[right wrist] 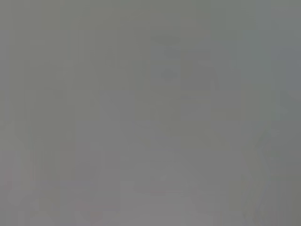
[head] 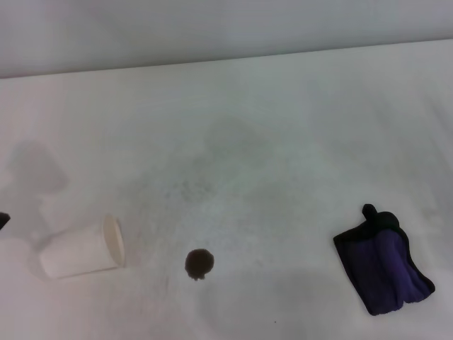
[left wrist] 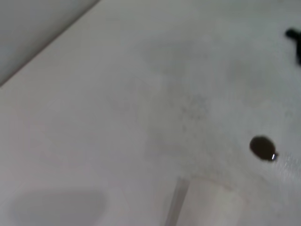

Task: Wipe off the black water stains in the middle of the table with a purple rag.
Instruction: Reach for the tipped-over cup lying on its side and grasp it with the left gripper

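Only a small black sliver of the left arm (head: 3,220) shows, its shape unclear.

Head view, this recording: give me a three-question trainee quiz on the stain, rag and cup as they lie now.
1. True or false: the purple rag covers the stain.
2. On the table, the white cup is: A) upright, B) on its side, C) stacked on the rag.
3. Fill in: seen from the head view, the stain lies between the cup and the ____.

Key: 1 false, they lie well apart; 2 B; 3 rag.
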